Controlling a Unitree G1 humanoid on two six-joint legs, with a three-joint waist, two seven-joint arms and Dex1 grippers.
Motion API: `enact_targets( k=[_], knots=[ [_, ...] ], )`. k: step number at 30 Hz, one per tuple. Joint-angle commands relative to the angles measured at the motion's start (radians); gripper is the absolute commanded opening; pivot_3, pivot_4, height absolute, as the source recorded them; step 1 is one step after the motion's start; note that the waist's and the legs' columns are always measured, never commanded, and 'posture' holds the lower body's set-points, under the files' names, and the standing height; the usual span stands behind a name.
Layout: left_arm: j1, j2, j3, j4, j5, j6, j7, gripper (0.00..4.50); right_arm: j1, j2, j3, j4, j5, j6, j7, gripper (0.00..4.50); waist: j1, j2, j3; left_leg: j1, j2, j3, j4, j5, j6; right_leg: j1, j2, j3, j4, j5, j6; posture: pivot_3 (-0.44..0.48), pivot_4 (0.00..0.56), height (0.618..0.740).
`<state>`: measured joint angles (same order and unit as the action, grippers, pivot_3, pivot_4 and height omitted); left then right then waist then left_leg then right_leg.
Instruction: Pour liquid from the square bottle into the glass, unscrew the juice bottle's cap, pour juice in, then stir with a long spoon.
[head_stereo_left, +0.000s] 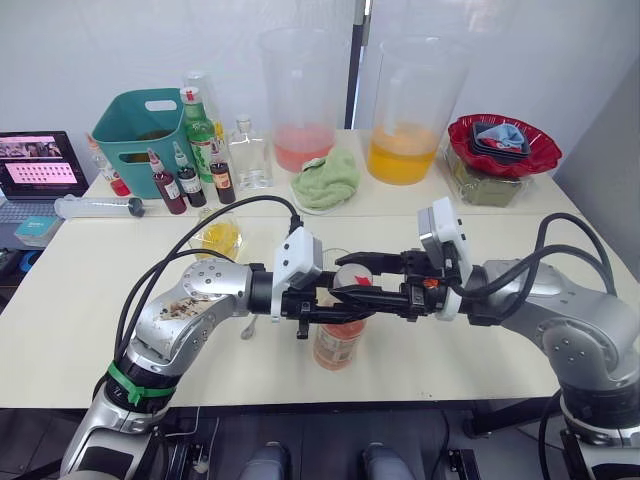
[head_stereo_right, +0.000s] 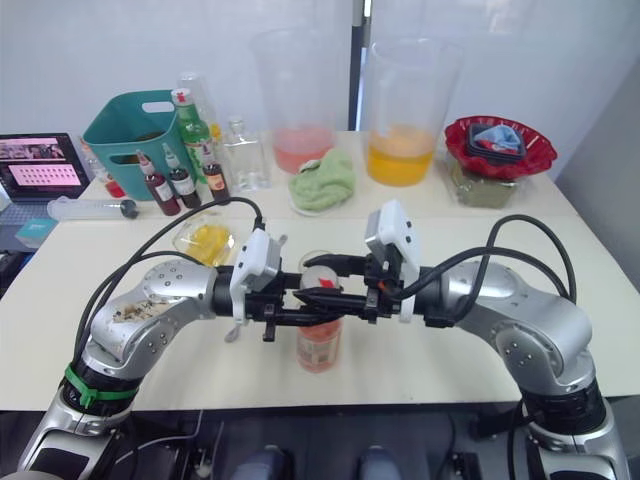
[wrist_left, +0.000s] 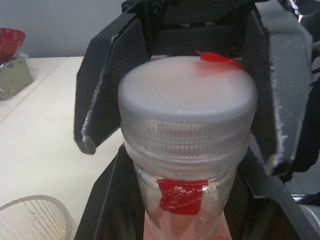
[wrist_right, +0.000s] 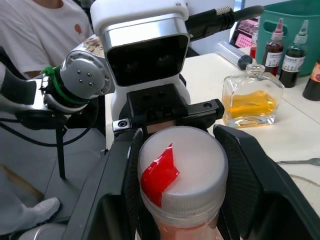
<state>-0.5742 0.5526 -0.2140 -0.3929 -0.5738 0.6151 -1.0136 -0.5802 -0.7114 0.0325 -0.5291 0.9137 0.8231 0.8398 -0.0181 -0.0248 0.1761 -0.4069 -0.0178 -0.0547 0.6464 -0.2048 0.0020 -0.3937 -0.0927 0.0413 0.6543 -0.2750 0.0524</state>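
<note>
The juice bottle (head_stereo_left: 340, 342), clear plastic with pale pink juice and a red-and-white label, stands upright at the table's front centre. My left gripper (head_stereo_left: 322, 302) is shut on it just below the white cap (wrist_right: 182, 167). My right gripper (head_stereo_left: 362, 280) reaches in from the opposite side, its fingers closed around the cap. The glass (head_stereo_right: 318, 262) stands just behind the bottle, mostly hidden by the grippers. The square bottle (head_stereo_left: 218, 236) with yellow liquid sits behind my left arm. The long spoon (head_stereo_left: 248, 328) lies on the table under that arm.
At the back stand two big plastic jugs (head_stereo_left: 300, 95) (head_stereo_left: 410, 110), a green cloth (head_stereo_left: 326, 180), a clear flask (head_stereo_left: 248, 155), a green bottle (head_stereo_left: 200, 130), small dark red bottles (head_stereo_left: 170, 185), a teal basket (head_stereo_left: 140, 125) and a red bowl (head_stereo_left: 503, 145). A laptop (head_stereo_left: 38, 165) is far left. A person in a white shirt (wrist_right: 45, 30) is nearby.
</note>
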Motion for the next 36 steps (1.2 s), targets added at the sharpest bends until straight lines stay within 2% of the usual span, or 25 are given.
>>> enact_targets(
  k=[1, 5, 9, 14, 19, 20, 25, 29, 32, 36],
  knots=[
    [0.023, 0.035, 0.015, -0.039, -0.012, 0.019, -0.013, 1.43, -0.049, -0.041, 0.019, 0.053, -0.043, -0.068, 0.164, 1.75, 0.000, 0.000, 0.000, 0.000, 0.000, 0.000, 0.000, 0.000, 0.000, 0.000, 0.000, 0.000, 0.000, 0.000, 0.000, 0.000, 0.150, 0.740],
    [0.057, 0.038, 0.023, -0.080, -0.020, 0.035, 0.025, 1.43, -0.232, -0.019, 0.166, 0.292, -0.172, -0.202, 0.468, 1.75, -0.006, 0.000, 0.000, 0.001, 0.000, 0.001, 0.000, 0.000, 0.000, 0.000, 0.000, 0.000, 0.000, 0.000, 0.000, 0.000, 0.150, 0.740],
    [0.082, 0.043, 0.025, -0.113, -0.024, 0.044, 0.049, 1.43, -0.356, 0.034, 0.240, 0.496, -0.268, -0.329, 0.668, 1.75, -0.005, 0.000, 0.000, 0.001, 0.000, 0.000, 0.000, 0.000, 0.000, 0.000, 0.000, 0.000, 0.000, 0.000, 0.000, 0.000, 0.150, 0.740],
    [0.103, 0.048, 0.033, -0.145, -0.035, 0.058, 0.077, 1.43, -0.455, 0.070, 0.301, 0.637, -0.272, -0.427, 0.772, 1.75, -0.006, 0.000, 0.000, 0.001, 0.000, -0.001, 0.000, 0.000, 0.000, 0.000, 0.000, 0.000, 0.001, 0.000, 0.000, 0.000, 0.150, 0.740],
    [0.109, 0.045, 0.038, -0.156, -0.044, 0.070, 0.097, 1.43, -0.576, 0.056, 0.390, 0.731, -0.162, -0.422, 0.775, 1.75, -0.013, 0.000, 0.000, 0.001, 0.001, -0.004, 0.000, 0.000, 0.000, -0.003, 0.000, 0.001, 0.003, 0.000, -0.001, 0.000, 0.150, 0.740],
    [0.109, 0.047, 0.039, -0.155, -0.046, 0.071, 0.095, 1.43, -0.584, 0.044, 0.400, 0.731, -0.150, -0.427, 0.775, 2.79, -0.012, 0.000, 0.000, 0.000, 0.001, -0.005, 0.000, 0.000, 0.000, -0.004, 0.000, 0.001, 0.004, 0.000, -0.001, 0.000, 0.150, 0.740],
    [0.105, 0.054, 0.030, -0.145, -0.055, 0.066, 0.070, 1.43, -0.585, -0.030, 0.409, 0.670, -0.087, -0.404, 0.775, 4.46, -0.002, 0.000, 0.000, -0.005, -0.001, -0.005, 0.000, 0.000, 0.000, -0.010, -0.002, 0.002, 0.005, 0.000, -0.001, 0.000, 0.150, 0.740],
    [0.098, 0.052, 0.024, -0.129, -0.050, 0.054, 0.057, 1.43, -0.520, -0.075, 0.317, 0.587, -0.089, -0.350, 0.759, 4.46, 0.001, 0.000, 0.000, -0.007, 0.000, -0.005, 0.000, 0.000, 0.000, -0.011, -0.002, 0.002, 0.005, 0.000, -0.001, 0.000, 0.150, 0.740],
    [0.089, 0.041, 0.018, -0.113, -0.046, 0.043, 0.052, 1.43, -0.390, -0.100, 0.205, 0.449, -0.113, -0.329, 0.589, 4.46, 0.007, 0.000, 0.000, -0.007, 0.000, -0.005, 0.000, 0.000, 0.000, -0.011, -0.002, 0.001, 0.005, 0.000, -0.001, 0.000, 0.150, 0.740],
    [0.079, 0.029, 0.014, -0.090, -0.043, 0.031, 0.047, 1.43, -0.227, -0.091, 0.057, 0.222, -0.021, -0.178, 0.318, 4.46, 0.008, 0.000, 0.000, -0.008, -0.001, -0.005, 0.000, 0.000, 0.000, -0.011, -0.002, 0.001, 0.005, 0.000, -0.001, 0.000, 0.150, 0.740]
  ],
)
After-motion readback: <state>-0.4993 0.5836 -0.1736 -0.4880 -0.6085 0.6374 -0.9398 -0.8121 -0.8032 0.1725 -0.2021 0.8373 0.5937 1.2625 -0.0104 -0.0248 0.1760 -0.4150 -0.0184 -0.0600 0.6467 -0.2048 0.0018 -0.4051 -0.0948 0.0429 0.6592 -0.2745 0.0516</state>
